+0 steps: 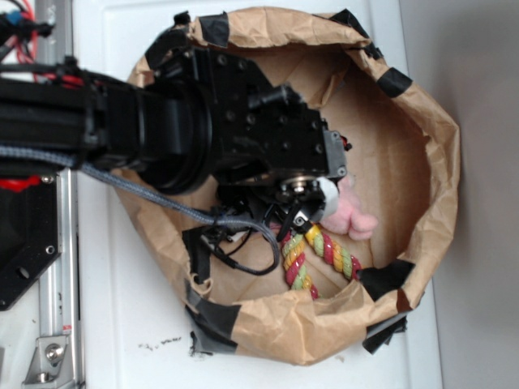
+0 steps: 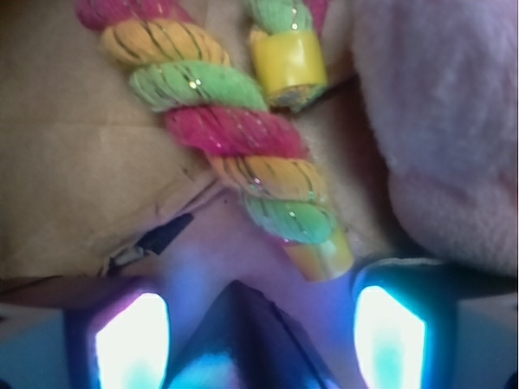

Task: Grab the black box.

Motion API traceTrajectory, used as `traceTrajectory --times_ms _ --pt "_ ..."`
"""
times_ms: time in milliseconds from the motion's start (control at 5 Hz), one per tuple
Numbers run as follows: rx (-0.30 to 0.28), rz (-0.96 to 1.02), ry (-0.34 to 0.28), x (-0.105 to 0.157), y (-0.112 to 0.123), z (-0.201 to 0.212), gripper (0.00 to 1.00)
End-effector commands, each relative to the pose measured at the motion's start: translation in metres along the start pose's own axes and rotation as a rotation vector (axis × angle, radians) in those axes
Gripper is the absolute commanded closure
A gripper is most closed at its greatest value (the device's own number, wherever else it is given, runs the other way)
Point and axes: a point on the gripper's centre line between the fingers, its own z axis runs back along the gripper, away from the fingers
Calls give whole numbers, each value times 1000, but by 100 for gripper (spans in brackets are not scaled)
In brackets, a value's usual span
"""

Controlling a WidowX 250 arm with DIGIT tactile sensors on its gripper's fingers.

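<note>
Seemingly little is done yet: in the wrist view the tool [image 2: 255, 340] stands wide and empty, its two pads [image 2: 130, 340] at the frame's bottom corners. Rightward lie the braided rope toy [image 2: 235, 138] and the pink plush [image 2: 450, 121] on the paper bag's floor [image 2: 73, 162]. A corner of the black box shows between the pads, so gripping it remains.
</note>
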Motion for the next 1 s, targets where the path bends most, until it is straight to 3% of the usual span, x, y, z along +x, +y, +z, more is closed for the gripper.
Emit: traceTrajectory --times_ms 0,200,600,800 --pt "51 255 20 -18 6 72 100" --pt "59 418 45 -24 16 108 100" --pt "-2 587 7 -17 19 140 100" --pt "54 613 46 -7 16 135 100"
